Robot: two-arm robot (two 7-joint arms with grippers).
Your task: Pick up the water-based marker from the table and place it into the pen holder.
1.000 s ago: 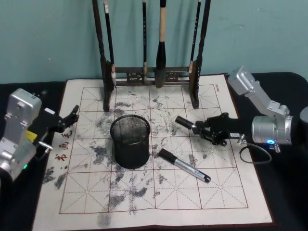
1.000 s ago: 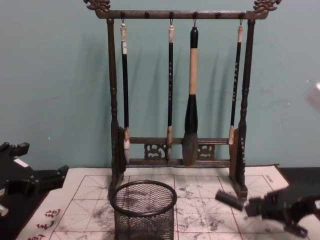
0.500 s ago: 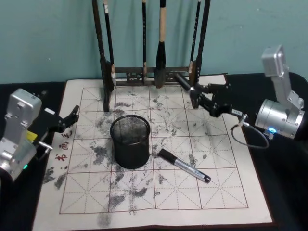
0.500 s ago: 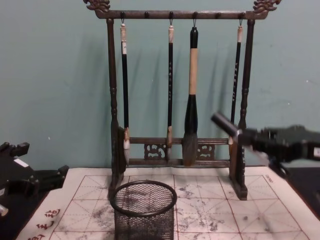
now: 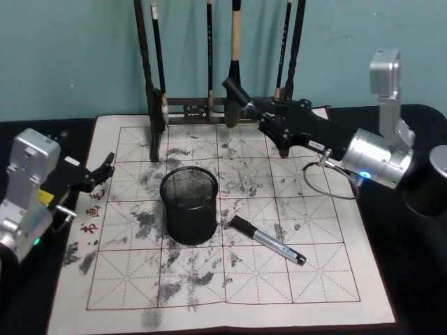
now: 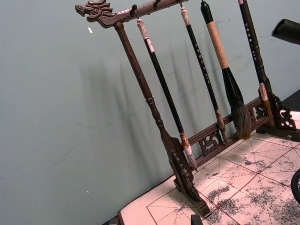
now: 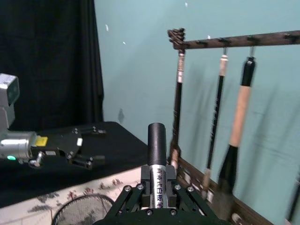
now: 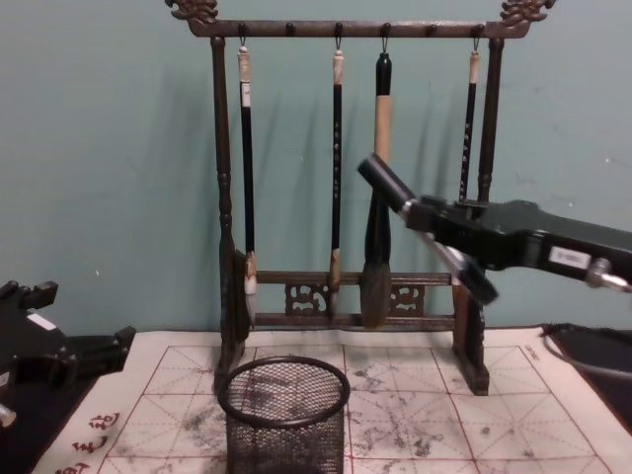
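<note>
The marker (image 5: 241, 94), likely light, hard and a bit slippery, is up in the air behind the pen holder (image 5: 188, 204), with the fingers of the right gripper (image 5: 269, 113) squeezed around its middle, a good firm spot, while the left gripper (image 5: 98, 174) waits at the left, fingers apart.

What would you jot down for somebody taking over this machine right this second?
Right hand: shut on a marker, raised above the mat in front of the brush rack, behind and to the right of the pen holder.
Left hand: open, parked at the mat's left edge.
Another marker lies on the mat just right of the holder.
Done: one marker picked up.
Left: carry it over the holder, tip it down, let go.
</note>
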